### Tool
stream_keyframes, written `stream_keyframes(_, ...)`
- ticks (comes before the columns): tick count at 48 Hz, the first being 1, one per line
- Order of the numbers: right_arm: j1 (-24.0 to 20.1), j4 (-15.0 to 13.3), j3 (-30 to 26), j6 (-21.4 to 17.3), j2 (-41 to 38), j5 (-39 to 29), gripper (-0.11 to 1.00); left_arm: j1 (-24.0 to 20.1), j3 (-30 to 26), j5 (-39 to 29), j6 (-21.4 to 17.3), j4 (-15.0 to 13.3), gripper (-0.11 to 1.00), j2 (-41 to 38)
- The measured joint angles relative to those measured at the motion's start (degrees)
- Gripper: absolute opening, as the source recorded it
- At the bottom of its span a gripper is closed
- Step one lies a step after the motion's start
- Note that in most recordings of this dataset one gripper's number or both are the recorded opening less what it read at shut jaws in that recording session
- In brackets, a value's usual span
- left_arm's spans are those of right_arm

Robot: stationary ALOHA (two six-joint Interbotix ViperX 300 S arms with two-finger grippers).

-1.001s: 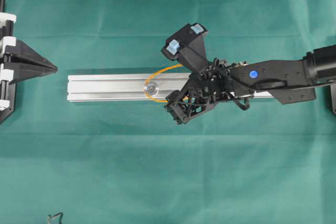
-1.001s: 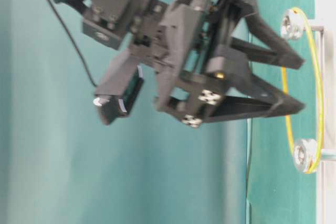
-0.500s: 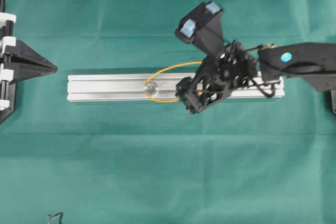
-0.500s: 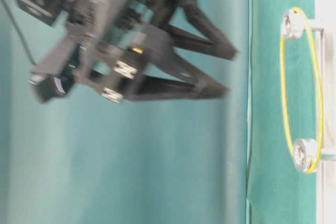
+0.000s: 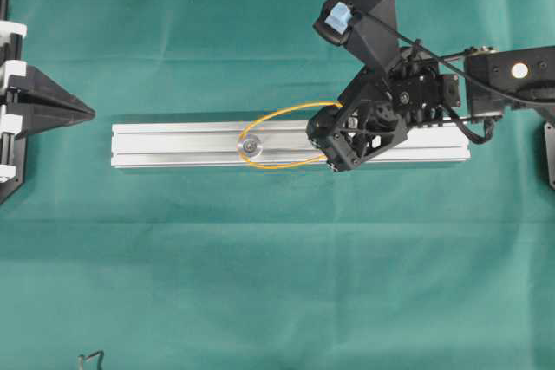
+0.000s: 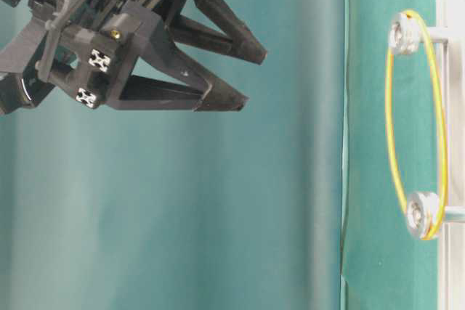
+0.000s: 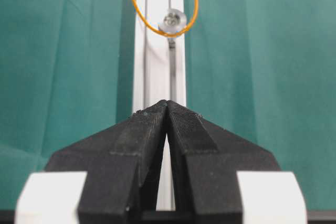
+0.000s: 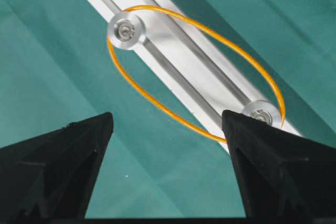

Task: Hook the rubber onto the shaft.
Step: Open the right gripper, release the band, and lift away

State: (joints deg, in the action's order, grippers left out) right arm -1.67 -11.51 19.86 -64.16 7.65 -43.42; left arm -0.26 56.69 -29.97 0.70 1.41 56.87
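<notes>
The orange rubber [image 5: 299, 107] is a slim loop lying across the silver rail [image 5: 173, 145]. It runs round both silver shafts [image 8: 126, 31] [image 8: 261, 113], as the table-level view also shows for the rubber [image 6: 389, 121]. In the overhead view the left shaft [image 5: 250, 145] is plain and my right gripper covers the right one. My right gripper [image 5: 325, 149] hangs open above the loop's right end, well clear of it [image 6: 247, 78], with nothing between its fingers [image 8: 167, 119]. My left gripper [image 5: 87, 111] rests shut and empty at the far left [image 7: 167, 103], pointing along the rail toward the loop.
Green cloth covers the table. A small dark wire scrap [image 5: 91, 357] lies at the front left edge. The right arm [image 5: 512, 75] reaches in from the right, above the rail's end.
My right gripper has drawn up and to the right, away from the loop, staying open. The rubber stays looped round both shafts. The left gripper has not moved.
</notes>
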Motion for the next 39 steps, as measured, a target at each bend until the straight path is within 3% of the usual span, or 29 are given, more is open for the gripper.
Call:
stream_keyframes(6,0.0,0.0,0.0,0.7,0.0,0.0,0.89,0.0,0.0,0.0,0.0,0.0,0.02,0.0)
stream_keyframes(11,0.0,0.0,0.0,4.1,0.1,0.0,0.88,0.1,0.0,0.0,0.0,0.0,0.02,0.0)
stream_keyframes(31,-0.1,0.0,0.0,26.1,0.0,-1.0,0.88,0.0,0.0,0.0,0.0,0.0,0.02,0.0)
stream_keyframes(39,0.0,-0.1,0.0,32.5,0.0,-2.5,0.88,0.0,0.0,0.0,0.0,0.0,0.02,0.0)
